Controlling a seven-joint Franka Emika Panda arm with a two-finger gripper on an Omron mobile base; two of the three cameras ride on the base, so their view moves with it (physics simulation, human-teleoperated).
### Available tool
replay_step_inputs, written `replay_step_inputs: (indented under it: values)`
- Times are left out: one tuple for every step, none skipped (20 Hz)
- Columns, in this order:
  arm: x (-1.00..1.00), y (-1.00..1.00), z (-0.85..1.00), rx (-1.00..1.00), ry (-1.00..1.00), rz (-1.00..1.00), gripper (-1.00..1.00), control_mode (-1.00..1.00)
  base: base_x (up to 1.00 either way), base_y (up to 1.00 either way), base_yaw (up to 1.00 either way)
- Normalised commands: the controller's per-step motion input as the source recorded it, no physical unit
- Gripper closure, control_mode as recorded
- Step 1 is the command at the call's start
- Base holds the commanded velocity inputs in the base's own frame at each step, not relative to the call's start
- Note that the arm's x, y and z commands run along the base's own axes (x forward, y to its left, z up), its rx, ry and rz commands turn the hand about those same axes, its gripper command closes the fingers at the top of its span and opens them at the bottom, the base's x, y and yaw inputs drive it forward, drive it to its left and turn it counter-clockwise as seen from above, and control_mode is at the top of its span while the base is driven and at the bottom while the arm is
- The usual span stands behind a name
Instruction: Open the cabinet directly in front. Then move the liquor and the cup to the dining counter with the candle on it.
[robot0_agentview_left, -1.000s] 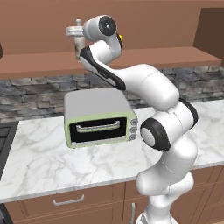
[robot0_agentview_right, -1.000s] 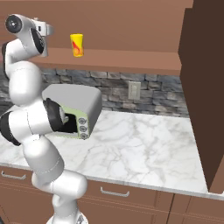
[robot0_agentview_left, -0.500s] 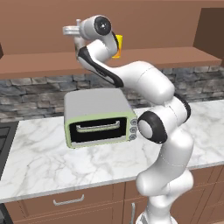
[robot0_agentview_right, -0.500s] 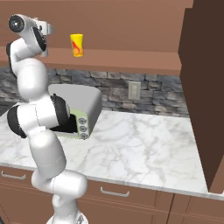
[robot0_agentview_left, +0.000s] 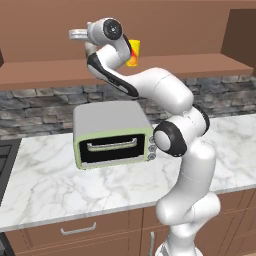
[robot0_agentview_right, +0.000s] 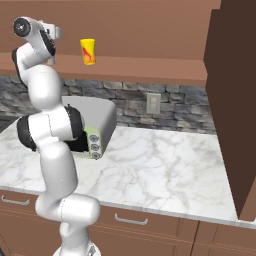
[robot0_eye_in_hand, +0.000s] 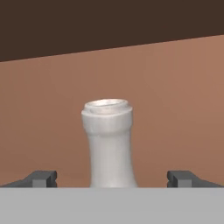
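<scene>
Cabinet (robot0_eye_in_hand: 175, 87) behind; liquor (robot0_eye_in_hand: 109, 144) upright, neck up.

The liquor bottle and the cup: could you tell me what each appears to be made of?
The liquor: likely glass with a pale, frosted-looking finish, judging by its smooth neck and rolled lip; ceramic is possible. The cup: probably plastic, going by its flat, opaque yellow and red-orange mark.

matt pale glass liquor (robot0_eye_in_hand: 109, 144) neck; smooth glossy yellow cup (robot0_agentview_right: 88, 51); plain brown wood cabinet (robot0_agentview_right: 150, 30); polished veined marble counter (robot0_agentview_right: 165, 170); rough grey stone backsplash (robot0_agentview_right: 180, 107), centre.
</scene>
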Motion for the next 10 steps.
replay_step_inputs:
  values:
    - [0.24,0.07,0.00,0.00,0.00,0.00,-1.00,-1.00,0.00,0.00,0.00]
    - [0.24,0.07,0.00,0.00,0.00,0.00,-1.00,-1.00,0.00,0.00,0.00]
    - [0.24,0.08,0.00,0.00,0.00,0.00,-1.00,-1.00,0.00,0.00,0.00]
    - [0.24,0.09,0.00,0.00,0.00,0.00,-1.00,-1.00,0.00,0.00,0.00]
    - [0.23,0.09,0.00,0.00,0.00,0.00,-1.00,-1.00,0.00,0.00,0.00]
    - [0.23,0.06,0.00,0.00,0.00,0.00,-1.00,-1.00,0.00,0.00,0.00]
    - [0.23,0.05,0.00,0.00,0.00,0.00,-1.00,-1.00,0.00,0.00,0.00]
    - [0.22,0.03,0.00,0.00,0.00,0.00,-1.00,-1.00,0.00,0.00,0.00]
    - [0.21,0.02,0.00,0.00,0.00,0.00,-1.00,-1.00,0.00,0.00,0.00]
    - [0.19,0.03,0.00,0.00,0.00,0.00,-1.00,-1.00,0.00,0.00,0.00]
